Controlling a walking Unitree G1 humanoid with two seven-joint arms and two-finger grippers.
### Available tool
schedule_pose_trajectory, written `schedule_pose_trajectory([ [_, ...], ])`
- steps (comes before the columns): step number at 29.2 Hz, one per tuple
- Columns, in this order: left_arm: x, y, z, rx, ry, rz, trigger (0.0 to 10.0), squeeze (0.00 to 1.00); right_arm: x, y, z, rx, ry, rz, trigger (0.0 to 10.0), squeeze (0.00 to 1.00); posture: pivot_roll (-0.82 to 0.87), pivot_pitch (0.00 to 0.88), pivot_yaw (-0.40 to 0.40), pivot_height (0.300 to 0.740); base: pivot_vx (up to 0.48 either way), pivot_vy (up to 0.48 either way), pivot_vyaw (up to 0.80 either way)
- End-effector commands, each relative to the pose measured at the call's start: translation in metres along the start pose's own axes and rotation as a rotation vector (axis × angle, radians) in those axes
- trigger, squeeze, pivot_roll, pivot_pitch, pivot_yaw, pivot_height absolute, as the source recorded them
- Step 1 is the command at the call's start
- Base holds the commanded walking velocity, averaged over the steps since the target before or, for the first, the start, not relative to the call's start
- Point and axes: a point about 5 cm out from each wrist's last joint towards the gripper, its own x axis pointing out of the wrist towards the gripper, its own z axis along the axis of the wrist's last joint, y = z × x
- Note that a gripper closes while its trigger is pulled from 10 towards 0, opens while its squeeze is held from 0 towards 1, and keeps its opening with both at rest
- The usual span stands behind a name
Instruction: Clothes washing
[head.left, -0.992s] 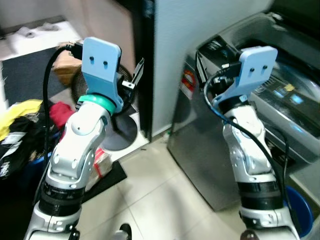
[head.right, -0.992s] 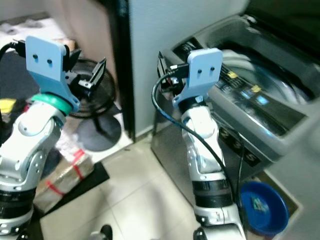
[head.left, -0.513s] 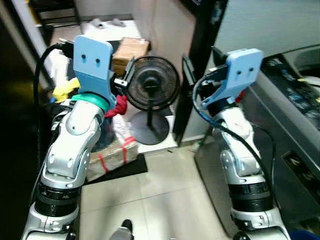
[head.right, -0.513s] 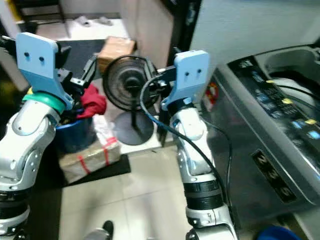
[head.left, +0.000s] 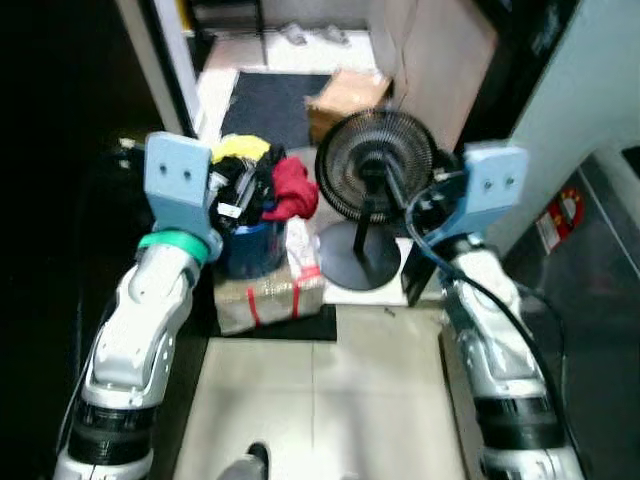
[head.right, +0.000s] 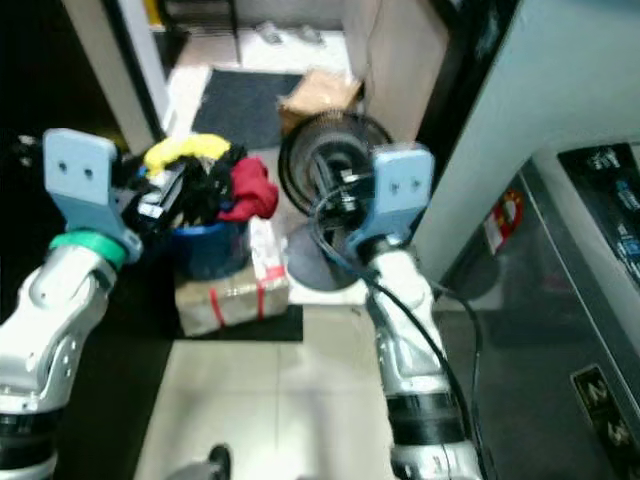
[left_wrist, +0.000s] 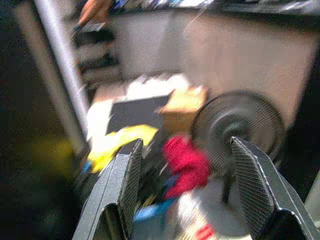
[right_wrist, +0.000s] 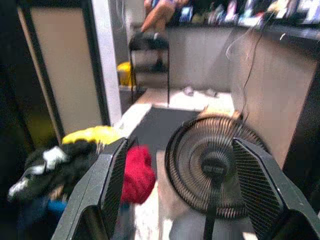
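Both grippers are raised in front of the robot with their black fingers spread wide and nothing between them. In the left wrist view the left gripper (left_wrist: 187, 195) frames a heap of clothes, and in the right wrist view the right gripper (right_wrist: 182, 195) frames a floor fan beside the same heap.

The clothes (head.left: 262, 185) are piled in a blue bucket (head.left: 250, 250) just ahead of the left arm: a yellow garment (head.left: 240, 148) on top at the back, dark pieces (right_wrist: 55, 165) in the middle, and a red garment (head.left: 292, 187) hanging over the side nearest the fan. The bucket stands on or just behind a wrapped parcel bound with red tape (head.left: 268, 297), which sits on a dark mat (head.left: 300, 325) on the tiled floor (head.left: 320, 400).

The black floor fan (head.left: 375, 165) stands on its round base (head.left: 355, 265) just beside the bucket, in front of the right arm. Behind it lies a brown cardboard box (head.left: 345, 95), and beyond that a dark doormat (head.left: 265, 100). The grey washing machine (head.right: 570, 330) stands at the robot's right, its control panel (head.right: 605, 190) partly in view. Farther back, the right wrist view shows a black chair (right_wrist: 149, 50) with someone's legs (right_wrist: 157, 15) on it.
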Motion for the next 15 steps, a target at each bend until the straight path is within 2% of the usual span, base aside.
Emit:
schedule_pose_trajectory([
  [1,-0.006,0.004,-0.025,-0.016,0.077,0.021,10.0,0.0,-0.006,-0.001,-0.014,0.043,0.045,-0.02,10.0,0.0,0.02,0.028,-0.006,0.74,0.0,0.0,0.8],
  [6,-0.005,0.002,-0.029,-0.014,0.084,0.02,10.0,0.0,-0.003,0.001,-0.014,0.064,0.044,-0.02,10.0,0.0,0.02,0.026,-0.007,0.74,0.0,0.0,0.8],
  [13,-0.006,0.005,-0.035,0.005,0.087,0.04,10.0,0.0,0.0,0.012,-0.017,0.076,0.039,0.03,10.0,0.0,0.03,0.02,-0.012,0.74,0.0,0.0,0.79],
  [15,-0.006,0.005,-0.036,0.019,0.094,0.045,10.0,0.0,0.0,0.015,-0.017,0.079,0.038,0.041,10.0,0.0,0.03,0.019,-0.013,0.74,0.368,0.0,0.0],
])
